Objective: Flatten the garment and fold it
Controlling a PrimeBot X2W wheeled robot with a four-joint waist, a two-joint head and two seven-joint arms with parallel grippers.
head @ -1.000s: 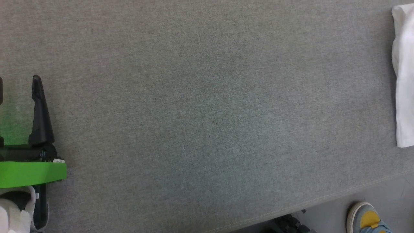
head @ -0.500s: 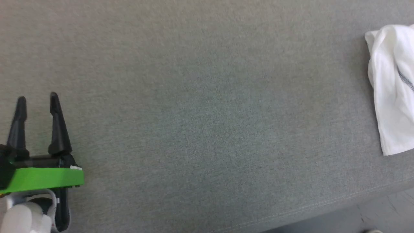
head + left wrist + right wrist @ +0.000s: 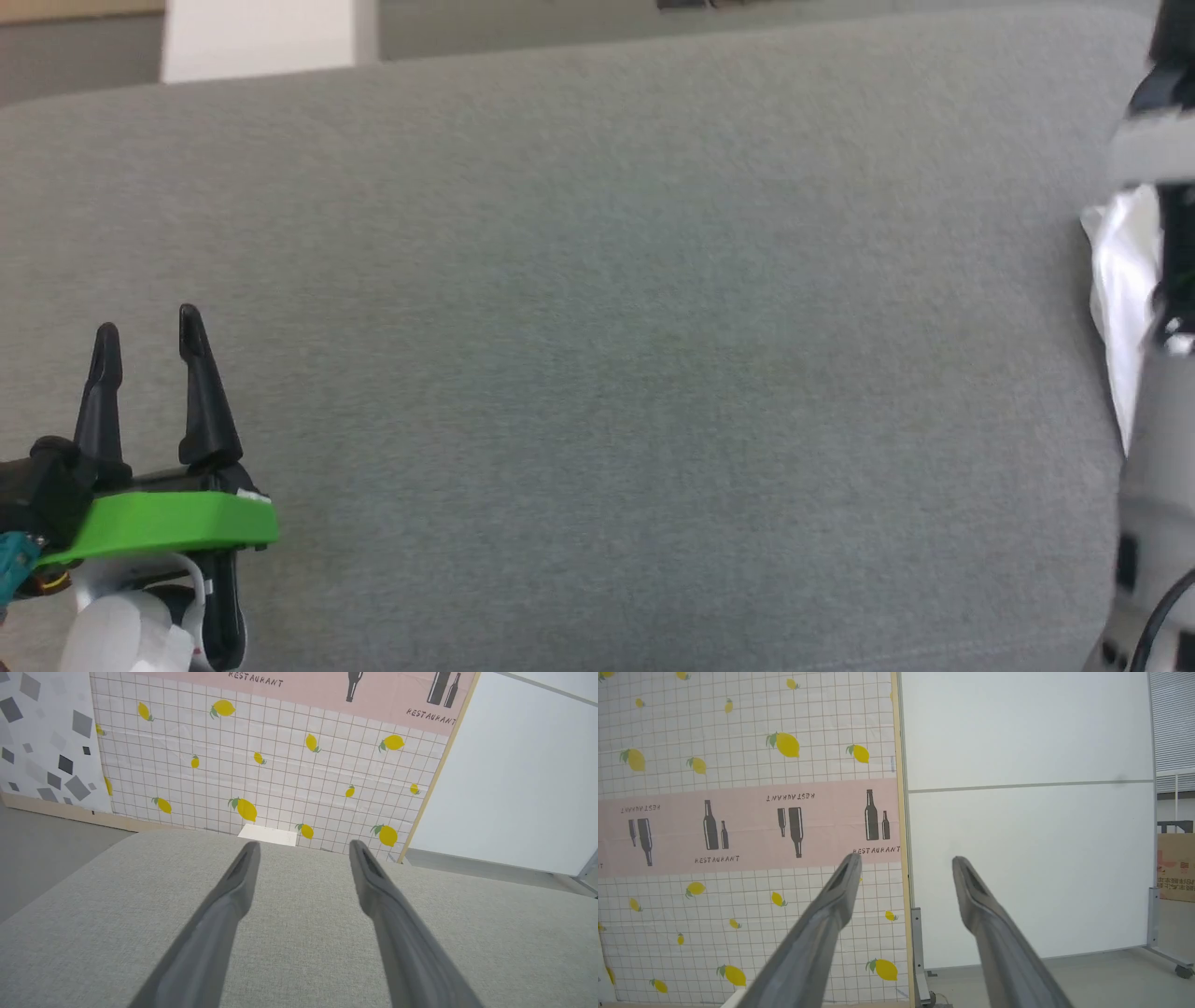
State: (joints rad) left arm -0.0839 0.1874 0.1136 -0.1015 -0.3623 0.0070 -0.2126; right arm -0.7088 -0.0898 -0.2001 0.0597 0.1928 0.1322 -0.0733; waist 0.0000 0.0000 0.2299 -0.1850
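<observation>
The garment [image 3: 1113,271], white thin fabric, lies bunched at the right edge of the grey cushion [image 3: 597,355] in the head view. My right arm's pale forearm [image 3: 1153,467] stands in front of it and hides most of it. My left gripper [image 3: 149,322] hovers over the cushion's lower left, open and empty, far from the garment. In the left wrist view the left gripper [image 3: 303,845] points across bare cushion [image 3: 299,952]. The right gripper [image 3: 906,859] is open with nothing between its fingers and faces the wall, raised off the cushion.
A white box [image 3: 261,37] stands beyond the cushion's far edge, seen as the white box [image 3: 268,835] past the left fingers. A lemon-patterned wall [image 3: 280,765] and a white panel [image 3: 1027,812] stand behind. A cardboard box [image 3: 1176,868] sits far right.
The head camera has tilted up, so the cushion's far edge and the white box now show and the shoe is gone. My right arm has come in at the right edge, covering the garment.
</observation>
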